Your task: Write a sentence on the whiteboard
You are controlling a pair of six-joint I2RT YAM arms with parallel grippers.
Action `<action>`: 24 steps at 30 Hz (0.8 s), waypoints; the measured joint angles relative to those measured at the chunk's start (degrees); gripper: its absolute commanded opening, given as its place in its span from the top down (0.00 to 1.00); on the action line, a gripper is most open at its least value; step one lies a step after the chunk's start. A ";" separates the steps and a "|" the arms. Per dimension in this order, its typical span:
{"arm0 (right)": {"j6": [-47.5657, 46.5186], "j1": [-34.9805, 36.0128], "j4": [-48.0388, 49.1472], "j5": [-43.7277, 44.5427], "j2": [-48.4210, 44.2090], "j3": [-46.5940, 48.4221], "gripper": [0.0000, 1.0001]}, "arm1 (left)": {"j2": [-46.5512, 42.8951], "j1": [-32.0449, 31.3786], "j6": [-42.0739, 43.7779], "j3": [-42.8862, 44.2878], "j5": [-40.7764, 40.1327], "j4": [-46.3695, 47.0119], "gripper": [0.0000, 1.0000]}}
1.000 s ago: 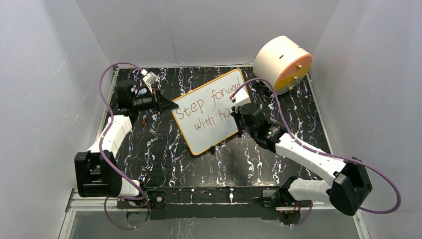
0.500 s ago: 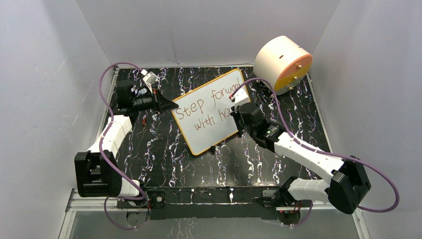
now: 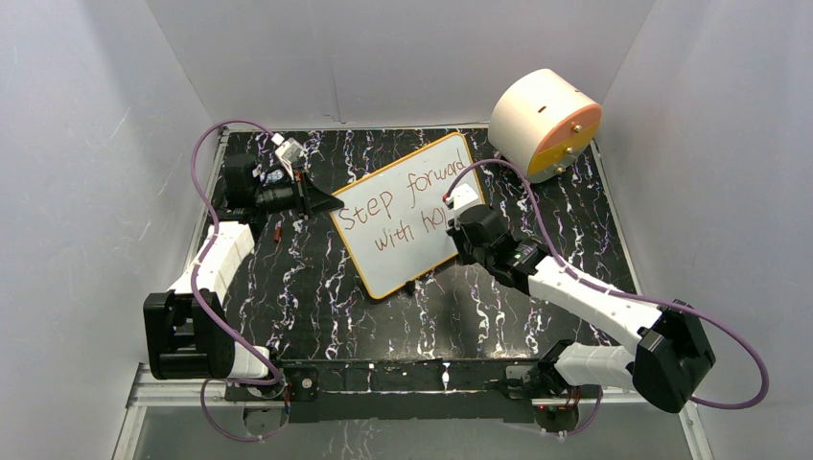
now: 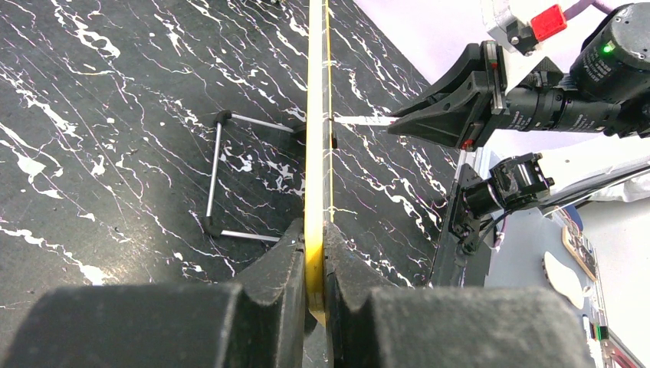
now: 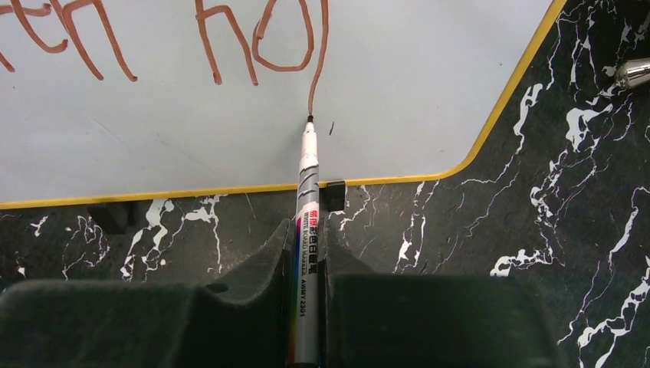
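Observation:
The whiteboard with its orange-yellow frame stands tilted mid-table. The sentence in reddish-brown reads "Step forward" over "with ho", and my right wrist covers what follows. My left gripper is shut on the board's left edge, and the left wrist view shows the yellow frame pinched between its jaws. My right gripper is shut on a silver whiteboard marker. The marker's tip touches the board at the foot of a long downstroke right of the "o". From above, the right gripper sits over the board's right end.
A round peach-and-orange drum lies at the back right. The board's wire stand and black clip feet rest on the black marbled table. A small red piece lies near the left gripper. White walls enclose three sides.
My right gripper has slid a little toward the near edge, dragging the marker down the board and lengthening the stroke after "ho". The left arm and the board have stayed put.

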 measured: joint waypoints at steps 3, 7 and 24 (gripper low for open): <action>0.24 0.00 -0.72 -0.09 -0.26 -0.37 1.00 | 0.00 0.00 0.00 0.00 0.04 0.00 1.00; 0.22 0.00 -0.85 -0.09 -1.51 -0.37 1.00 | 0.00 0.00 0.00 0.00 0.04 0.00 1.00; -2.40 -0.35 9.03 1.88 -2.05 -0.24 1.00 | 0.00 0.00 0.00 0.00 0.07 0.00 1.00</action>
